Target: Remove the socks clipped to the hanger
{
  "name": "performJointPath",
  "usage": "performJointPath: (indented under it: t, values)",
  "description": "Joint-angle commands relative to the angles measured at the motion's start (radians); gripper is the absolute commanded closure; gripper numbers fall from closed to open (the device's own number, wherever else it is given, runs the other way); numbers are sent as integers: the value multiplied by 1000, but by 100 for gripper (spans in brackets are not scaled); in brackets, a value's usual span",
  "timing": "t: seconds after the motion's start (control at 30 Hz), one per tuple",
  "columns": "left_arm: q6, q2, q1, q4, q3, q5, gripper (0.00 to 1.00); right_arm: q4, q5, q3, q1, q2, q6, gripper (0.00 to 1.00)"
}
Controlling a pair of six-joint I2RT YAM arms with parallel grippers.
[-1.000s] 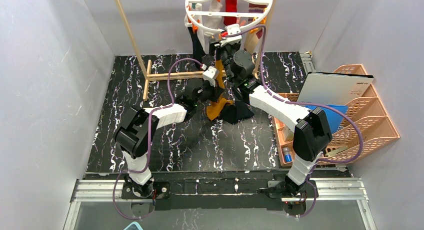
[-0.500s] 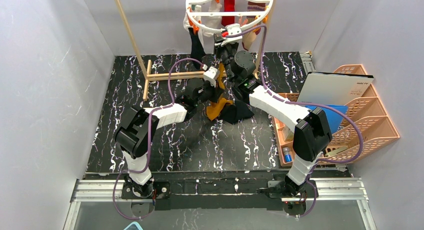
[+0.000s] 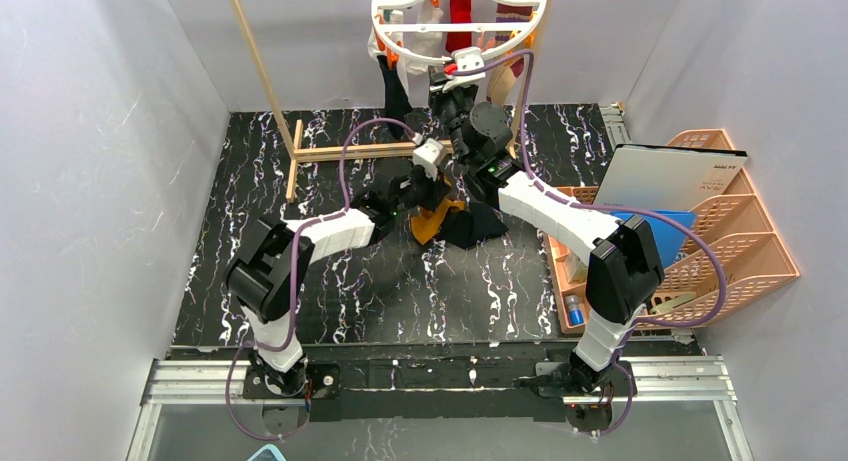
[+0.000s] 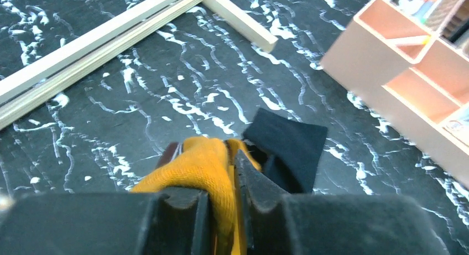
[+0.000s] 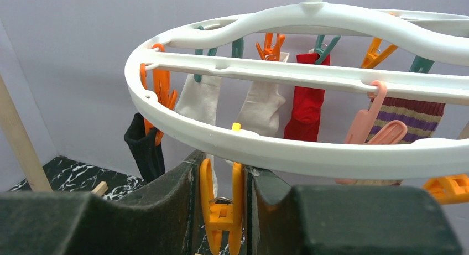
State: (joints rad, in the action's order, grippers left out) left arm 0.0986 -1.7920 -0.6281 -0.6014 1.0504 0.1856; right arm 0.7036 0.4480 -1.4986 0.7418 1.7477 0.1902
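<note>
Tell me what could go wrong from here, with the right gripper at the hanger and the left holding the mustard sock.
1. The right gripper straddles an orange clothespin on the hanger. I cannot see a sock in it, so squeezing may free nothing, and pulling could swing the ring and its clipped socks.
2. The left gripper pinches the mustard sock right beside the black sock on the table; lifting might drag both.

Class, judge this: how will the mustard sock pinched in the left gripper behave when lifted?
Probably floppy: the mustard sock bulges and folds where the left gripper pinches it. It is likely light, being thin knit. Its textured knit should resist slipping, though it might drag the black sock lying against it.
</note>
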Motion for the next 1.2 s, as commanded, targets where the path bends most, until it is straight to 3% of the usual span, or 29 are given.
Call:
performJointPath:
  t: [0.0, 0.07, 0.1, 0.23, 0.4, 0.57, 0.63, 0.9, 1.17]
  values:
    - [-107, 165, -73, 58, 16, 59, 60, 59, 24, -7, 5, -38, 21, 95]
    - [-135, 225, -105, 52, -10, 59, 12, 64, 26, -6, 5, -39, 24, 95]
    - [-151, 251, -118, 51, -27, 45, 3, 66, 27, -7, 5, -39, 25, 95]
    - [-191, 353, -143, -22, -137, -148, 2, 73, 31, -1, 6, -47, 35, 95]
    - [-233, 392, -131, -205, -274, -648, 2, 87, 44, 19, 4, -72, 53, 94]
    - [-240, 347, -70, -226, -265, -695, 2, 96, 54, 53, -2, -115, 60, 94]
    - [-231, 258, -28, -254, -214, -794, 2, 100, 63, 81, -11, -145, 60, 93]
    - [-264, -21, 16, -600, -67, -552, 1, 58, 78, 128, -89, -204, 21, 91]
    - [-254, -55, 26, -700, -44, -358, 2, 4, 63, 123, -155, -213, -35, 89]
